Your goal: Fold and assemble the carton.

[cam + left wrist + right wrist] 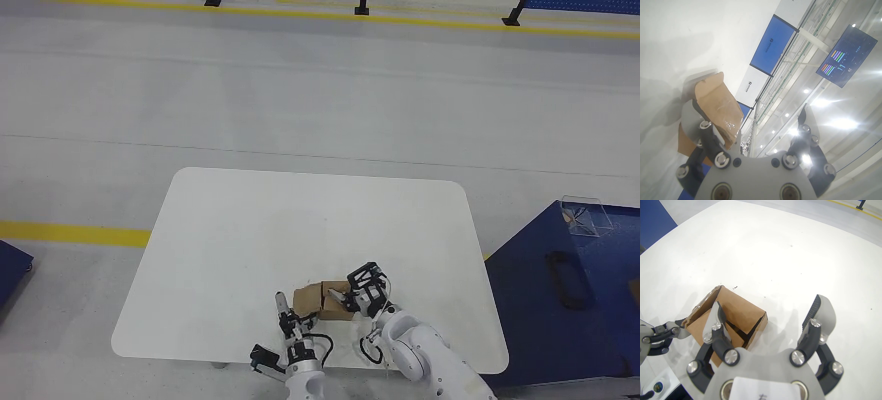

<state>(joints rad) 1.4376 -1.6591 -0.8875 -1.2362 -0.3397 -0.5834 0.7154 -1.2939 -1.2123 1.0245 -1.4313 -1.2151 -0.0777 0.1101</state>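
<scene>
A small brown carton [318,298] lies near the table's front edge, partly folded, with one end open and its flaps loose [742,313]. My right gripper [768,311] is open just above it; one finger [716,315] rests against the flap at the open end, the other [819,309] hangs over bare table beside the carton. In the top view this gripper [364,283] is at the carton's right side. My left gripper [745,115] is open at the carton's left side [284,308], one finger [690,115] pressed against the cardboard [719,100], the other finger free in the air.
The white table [300,220] has free room behind and to both sides of the carton; its front edge is close by. A blue cabinet [570,300] with a clear holder [582,214] stands off the table's right side.
</scene>
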